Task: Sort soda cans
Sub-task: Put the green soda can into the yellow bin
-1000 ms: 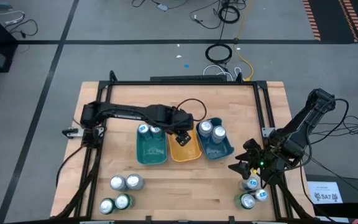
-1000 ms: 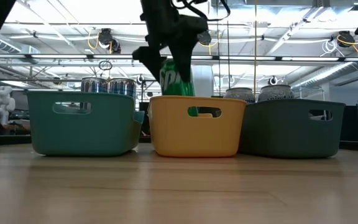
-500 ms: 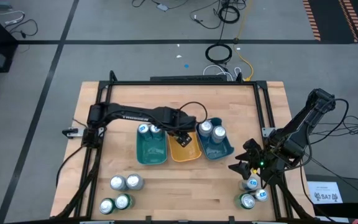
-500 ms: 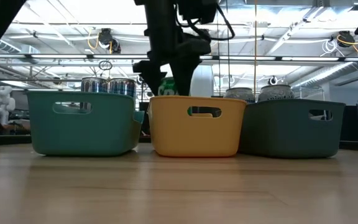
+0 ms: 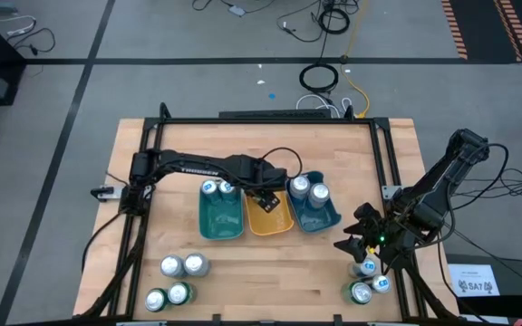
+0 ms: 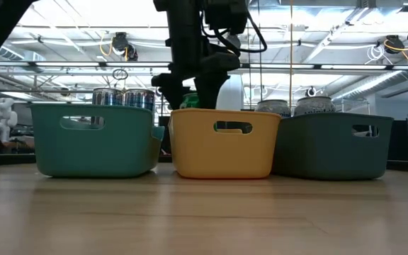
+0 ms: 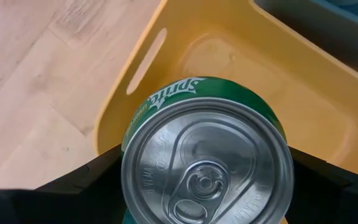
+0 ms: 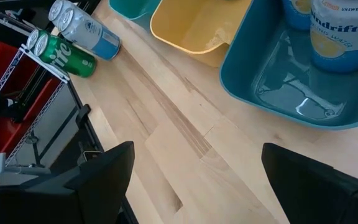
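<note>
- Green can, Sprite label: held upright in my left gripper, jaws spread wide around its sides, closed on it. Sits low inside yellow tray; can't tell if its base touches the floor.
- Step in hand: placing that green can in the middle tray. Looks near done.
- Next move, my guess: let go, lift straight up clear of the rim w/o tipping the can, then go for the near-left group.
- Right gripper: jaws wide apart, nothing in them, hovering over bare table just behind the cans at the table's right edge.
- Count, trays: 3 in a row. Teal tray, yellow, blue tray.
- Count, cans in trays: teal 2 (silver-blue), yellow 1 (the green one), blue 2 (pale, yellow print).
- Count, unsorted cans near left: 4, of which approx. 2 green, 2 pale.
- Count, unsorted cans near right: 3 visible; the arm may hide more.
- Total seen: 12 cans, 5 in trays, 7 on the table.
</note>
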You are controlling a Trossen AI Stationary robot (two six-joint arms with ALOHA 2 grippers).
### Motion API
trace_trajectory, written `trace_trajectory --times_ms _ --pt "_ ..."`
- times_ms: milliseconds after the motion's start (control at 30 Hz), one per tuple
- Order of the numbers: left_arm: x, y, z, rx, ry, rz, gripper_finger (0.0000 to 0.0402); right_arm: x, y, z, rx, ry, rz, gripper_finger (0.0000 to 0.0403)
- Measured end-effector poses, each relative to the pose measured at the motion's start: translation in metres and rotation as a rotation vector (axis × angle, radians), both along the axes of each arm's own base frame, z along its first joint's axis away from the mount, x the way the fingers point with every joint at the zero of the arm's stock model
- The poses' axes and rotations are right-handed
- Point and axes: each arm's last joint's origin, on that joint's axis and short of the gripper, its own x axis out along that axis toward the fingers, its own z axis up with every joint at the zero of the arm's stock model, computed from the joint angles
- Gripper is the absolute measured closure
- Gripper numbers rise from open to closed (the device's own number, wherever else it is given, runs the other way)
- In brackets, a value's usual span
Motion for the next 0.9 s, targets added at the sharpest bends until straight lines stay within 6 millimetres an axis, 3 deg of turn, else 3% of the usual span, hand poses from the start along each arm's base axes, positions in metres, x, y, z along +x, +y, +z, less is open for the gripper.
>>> trace_trajectory --times_ms 333,600,900 --pt "-0.0002 0.0026 0.0000 0.032 0.001 0.010 0.0072 0.0000 0.0000 0.0000 0.000 0.001 0.000 0.0057" --pt "0.0000 0.0040 0.0006 0.005 -0.006 0.011 0.0027 0.0000 0.0000 0.0000 -0.001 0.001 0.001 0.0057" --pt "-0.0047 0.0069 0.0086 -0.030 -0.013 0.038 0.0021 0.0000 0.0000 0.0000 -0.011 0.001 0.012 0.0057"
